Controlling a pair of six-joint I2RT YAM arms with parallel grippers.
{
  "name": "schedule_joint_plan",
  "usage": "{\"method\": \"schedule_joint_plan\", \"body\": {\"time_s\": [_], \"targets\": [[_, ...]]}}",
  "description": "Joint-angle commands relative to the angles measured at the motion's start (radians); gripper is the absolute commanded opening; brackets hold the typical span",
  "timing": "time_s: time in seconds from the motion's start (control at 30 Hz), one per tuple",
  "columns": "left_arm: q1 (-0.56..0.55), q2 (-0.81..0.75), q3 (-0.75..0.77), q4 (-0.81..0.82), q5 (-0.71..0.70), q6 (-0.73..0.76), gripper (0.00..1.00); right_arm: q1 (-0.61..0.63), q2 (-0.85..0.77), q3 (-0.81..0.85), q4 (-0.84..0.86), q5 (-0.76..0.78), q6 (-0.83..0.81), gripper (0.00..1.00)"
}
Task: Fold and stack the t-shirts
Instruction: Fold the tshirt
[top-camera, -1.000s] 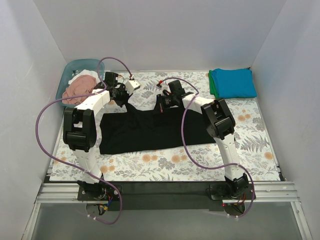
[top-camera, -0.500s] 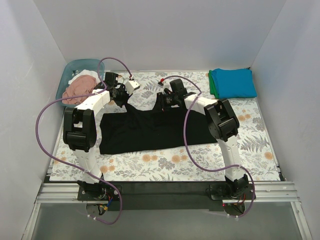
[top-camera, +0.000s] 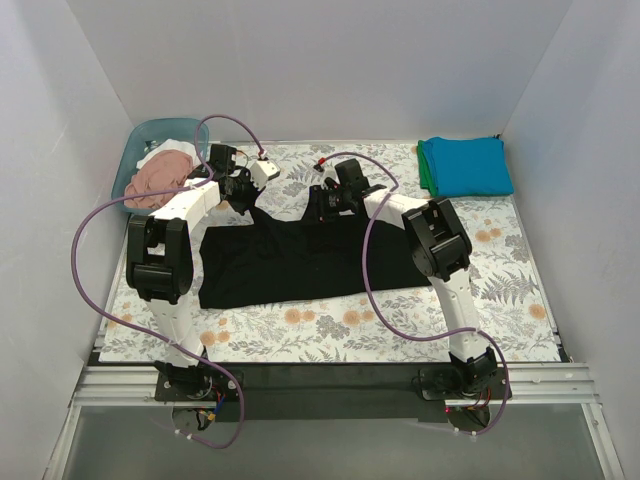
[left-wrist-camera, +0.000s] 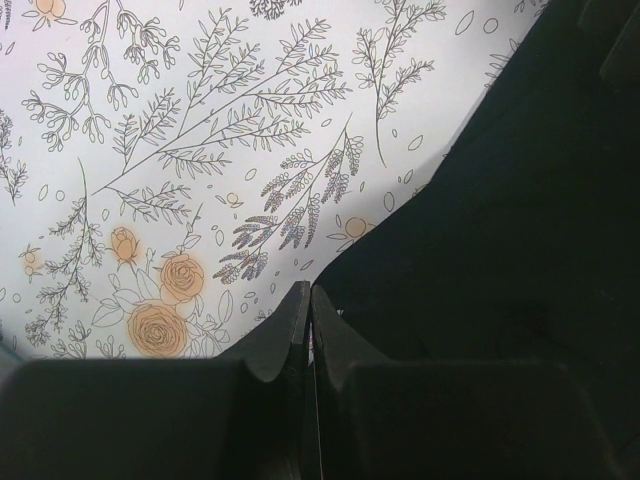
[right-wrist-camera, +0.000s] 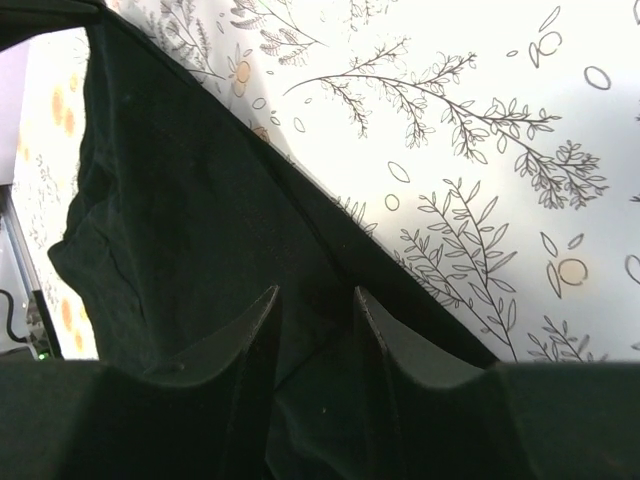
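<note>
Right end effector (right-wrist-camera: 316, 292) newly apart; left end effector (left-wrist-camera: 303, 290) stays clamped on black t-shirt (top-camera: 300, 262).

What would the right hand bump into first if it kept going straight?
Most likely the black t-shirt: the open right hand points at it, cloth showing between its fingers. The flowery table cloth lies beyond; depth is unclear.

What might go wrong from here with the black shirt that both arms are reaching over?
One: the right pincer stands open over the black cloth t-shirt while the left pincer is shut, seemingly on its far edge, so a lift by the left alone may skew the shirt. Two: the thin purple cable of the right arm lies across the shirt and may drag it.
</note>
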Motion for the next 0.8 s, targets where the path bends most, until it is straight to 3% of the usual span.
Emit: {"method": "schedule_joint_plan", "body": {"time_s": [0.0,0.3,0.5,0.77], "targets": [[0.0,-0.061,-0.007,-0.005,0.009,0.0,0.0,0.012,0.023,0.044,0.008,0.006,0.003,0.41],[0.0,-0.056,-0.008,-0.005,0.012,0.002,0.0,0.015,0.027,0.053,0.006,-0.003,-0.003,0.36],[0.0,-0.061,-0.011,-0.005,0.007,-0.001,0.0,0.018,0.02,0.056,0.005,-0.011,-0.011,0.02],[0.0,-0.073,0.019,-0.02,-0.033,-0.033,0.0,0.015,-0.063,0.016,0.022,-0.029,-0.034,0.01]]}}
